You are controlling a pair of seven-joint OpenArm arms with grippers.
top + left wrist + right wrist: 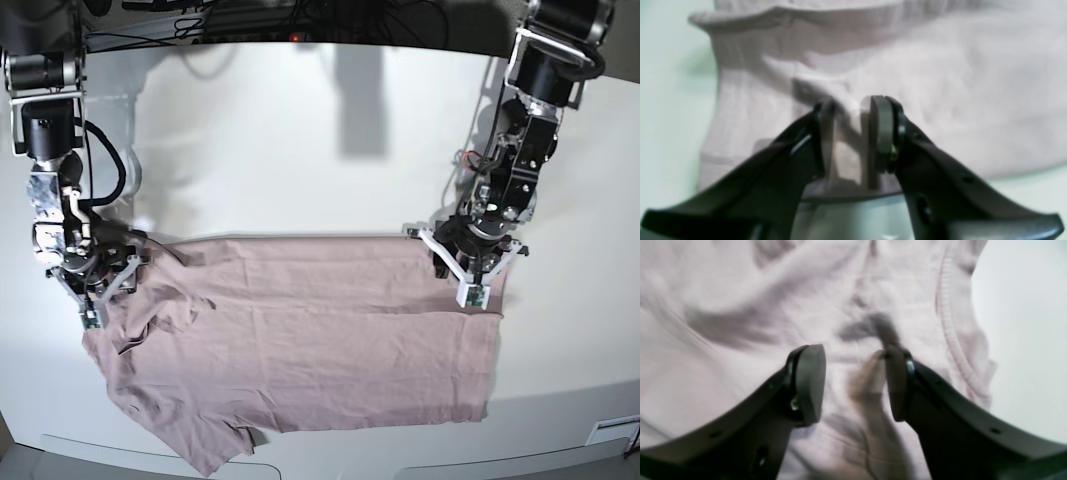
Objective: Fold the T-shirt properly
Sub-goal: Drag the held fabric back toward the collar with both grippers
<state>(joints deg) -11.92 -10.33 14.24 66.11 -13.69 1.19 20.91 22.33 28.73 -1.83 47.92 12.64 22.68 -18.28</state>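
Observation:
The dusty pink T-shirt (300, 350) lies sideways on the white table (300, 150), collar end at the base view's left, hem at its right. Its upper part looks folded over along a crease. My left gripper (472, 290) (848, 133) stands at the shirt's upper hem corner. Its jaws are drawn narrow on a raised ridge of the T-shirt (940, 83). My right gripper (92, 318) (855, 383) is over the collar end with jaws apart. The T-shirt (740, 290) lies under it, a small fold rises against one finger, and the ribbed collar (948, 323) runs just beside it.
One sleeve (210, 450) sticks out toward the table's front edge (330, 468). Black cables and equipment (250, 15) line the far edge. Both arm bases stand at the back corners.

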